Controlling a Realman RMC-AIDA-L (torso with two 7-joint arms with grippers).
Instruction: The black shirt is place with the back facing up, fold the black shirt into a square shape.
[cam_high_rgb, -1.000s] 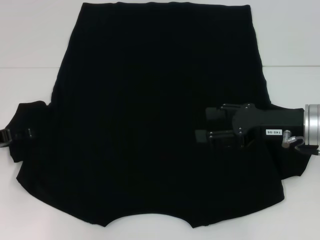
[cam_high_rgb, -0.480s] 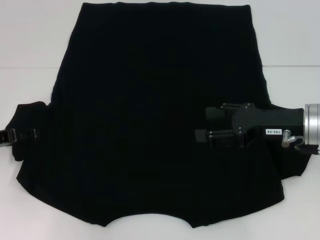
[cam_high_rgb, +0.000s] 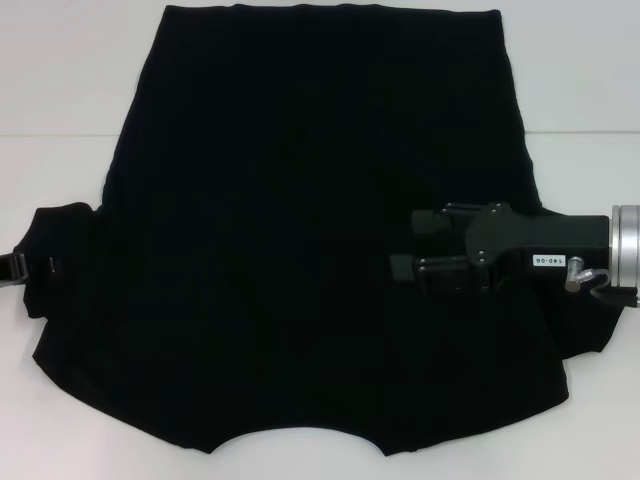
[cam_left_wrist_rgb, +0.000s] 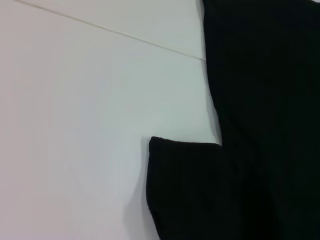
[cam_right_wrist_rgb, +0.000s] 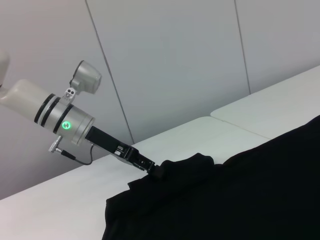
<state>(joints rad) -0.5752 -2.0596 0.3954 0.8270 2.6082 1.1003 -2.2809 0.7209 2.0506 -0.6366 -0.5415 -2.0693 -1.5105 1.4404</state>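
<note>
The black shirt (cam_high_rgb: 320, 230) lies flat across the table (cam_high_rgb: 60, 90). My left gripper (cam_high_rgb: 30, 268), at nine o'clock, is closing on its sleeve; my right gripper (cam_high_rgb: 425, 250), at three o'clock, I cannot tell. If the pinch is thin, the sleeve may slip when I lift.

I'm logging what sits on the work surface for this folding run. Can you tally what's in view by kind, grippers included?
Shirts: 1, the black shirt, spread flat
Grippers: 2, the left gripper at the shirt's left sleeve, the right gripper over the shirt's right side
Tables: 1, the white table
Total: 4
</note>
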